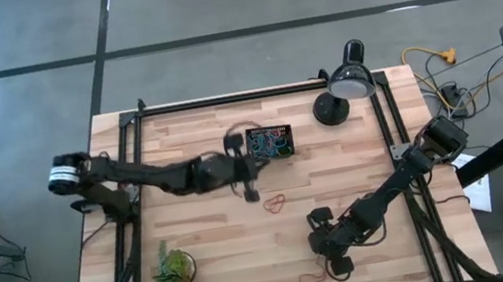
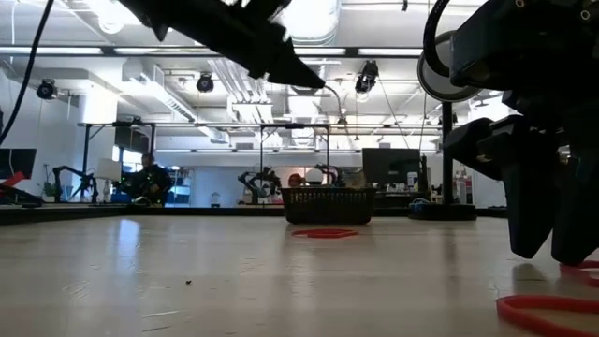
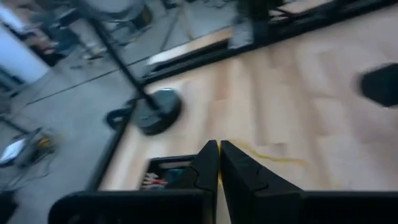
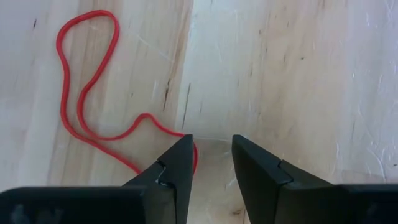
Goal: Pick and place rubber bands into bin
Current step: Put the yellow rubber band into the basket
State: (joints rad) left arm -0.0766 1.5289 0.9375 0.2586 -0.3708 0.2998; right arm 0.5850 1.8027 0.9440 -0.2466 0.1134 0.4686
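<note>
The black bin (image 1: pixel 269 143) stands at the far middle of the table with several coloured rubber bands in it; its slotted wall shows in the low view (image 2: pixel 328 204). My left gripper (image 1: pixel 254 169) hovers high beside the bin's near left corner, shut on a thin yellow rubber band (image 3: pixel 273 158). One red rubber band (image 1: pixel 274 201) lies flat near the table's middle. Another red rubber band (image 4: pixel 87 81) lies flat at the near right. My right gripper (image 4: pixel 211 152) stands open over that band's end, pointing steeply down. My left gripper pinches a thin yellow strand of the rubber band (image 3: pixel 219 177) between its two shut fingertips. The fingers point almost level toward the table's far right. The band is lifted clear of the table and trails loosely from the tips (image 2: pixel 334 101). My right gripper has one fingertip (image 4: pixel 180 162) right at the red band's end (image 4: pixel 194 155); I cannot tell whether it touches the band. The band lies flat on the wood.
A black desk lamp (image 1: pixel 344 86) stands at the far right, just beyond the bin. A spiky green plant (image 1: pixel 173 272) sits at the near left. Black frame rails (image 1: pixel 224 98) run along the table's far edge and sides.
</note>
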